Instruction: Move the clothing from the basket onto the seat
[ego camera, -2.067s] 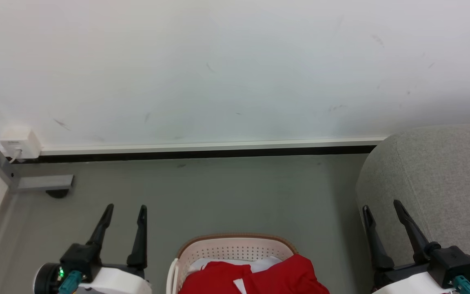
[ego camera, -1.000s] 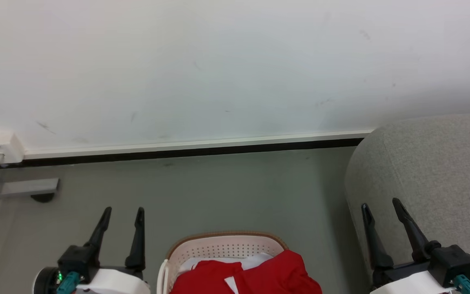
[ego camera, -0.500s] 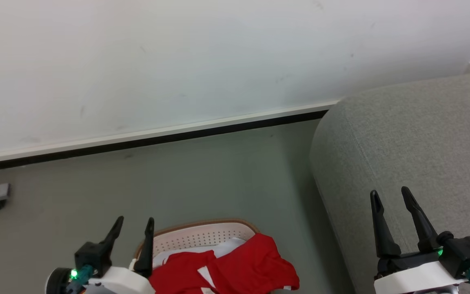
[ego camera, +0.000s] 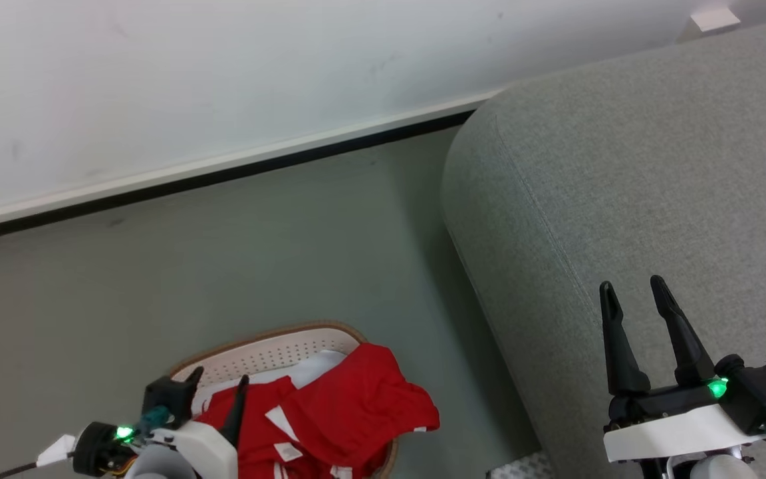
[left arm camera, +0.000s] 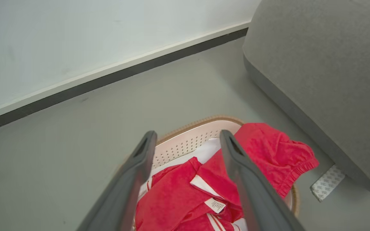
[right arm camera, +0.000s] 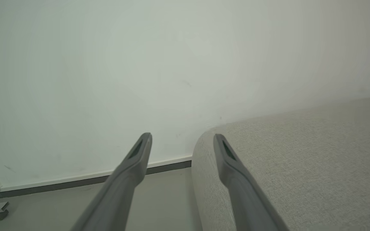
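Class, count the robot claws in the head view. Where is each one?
2. The left claw, lower left, is above red clothing in the basket; the right claw, lower right, is over the seat.

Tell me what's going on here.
A two-armed robot is set to empty a laundry basket on the floor. Its left gripper hovers open over the red and white clothes piled in it, grasping nothing. The right gripper, also open, hangs over the grey seat alongside. No clothing lies on the visible seat.

The basket (ego camera: 270, 351), clothing (ego camera: 350, 406) heaped in it, stands on the floor (ego camera: 223, 253); right of it the seat (ego camera: 622, 166), behind it the wall (ego camera: 223, 80).
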Robot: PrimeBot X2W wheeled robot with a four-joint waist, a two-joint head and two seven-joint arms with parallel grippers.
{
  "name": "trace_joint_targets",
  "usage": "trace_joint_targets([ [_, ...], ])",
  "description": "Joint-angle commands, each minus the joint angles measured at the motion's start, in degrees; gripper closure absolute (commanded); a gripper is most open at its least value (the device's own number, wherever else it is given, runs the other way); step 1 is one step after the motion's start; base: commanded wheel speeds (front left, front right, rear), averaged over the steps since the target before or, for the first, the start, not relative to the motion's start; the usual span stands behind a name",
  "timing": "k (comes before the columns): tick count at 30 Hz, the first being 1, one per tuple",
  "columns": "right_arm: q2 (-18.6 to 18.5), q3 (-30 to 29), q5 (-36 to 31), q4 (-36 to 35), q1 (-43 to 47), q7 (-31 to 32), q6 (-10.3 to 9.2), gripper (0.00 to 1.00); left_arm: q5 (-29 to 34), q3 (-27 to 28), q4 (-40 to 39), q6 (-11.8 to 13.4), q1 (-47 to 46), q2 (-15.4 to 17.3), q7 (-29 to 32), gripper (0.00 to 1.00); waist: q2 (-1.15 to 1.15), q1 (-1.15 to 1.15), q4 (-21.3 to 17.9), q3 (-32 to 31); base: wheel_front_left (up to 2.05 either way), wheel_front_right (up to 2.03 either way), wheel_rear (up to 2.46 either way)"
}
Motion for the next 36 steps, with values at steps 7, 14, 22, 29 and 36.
trace_joint_targets([
  [7,-0.1,0.7,2.8,-1.9,-3.0,0.0,-0.12,0.00,2.6,-4.8,11.7,-0.6,-7.2,3.3,0.3,0.00,0.00,-0.01,-3.9,7.7,0.00,0.00,0.00],
  [14,0.0,1.3,5.1,-3.6,-5.3,0.0,-0.12,0.00,4.8,-10.7,21.3,-0.7,-13.2,5.5,2.4,0.00,0.00,-0.01,-6.2,13.4,0.00,0.00,0.00],
  [22,0.0,1.6,6.7,-8.3,-8.1,0.0,-0.12,0.00,5.7,-17.2,26.9,-0.6,-18.3,8.2,6.6,0.00,0.00,-0.01,-8.7,20.0,0.00,0.00,0.00],
  [29,0.0,1.1,8.0,-13.7,-10.4,0.0,-0.12,0.00,4.7,-23.8,28.3,-0.6,-22.5,11.0,12.9,0.00,0.00,-0.01,-10.3,25.9,0.00,0.00,0.00],
  [36,0.0,1.5,9.0,-15.0,-11.3,0.0,-0.12,0.00,4.5,-29.9,28.6,-0.6,-24.8,12.6,16.9,0.00,0.00,-0.01,-11.1,28.9,0.00,0.00,0.00],
])
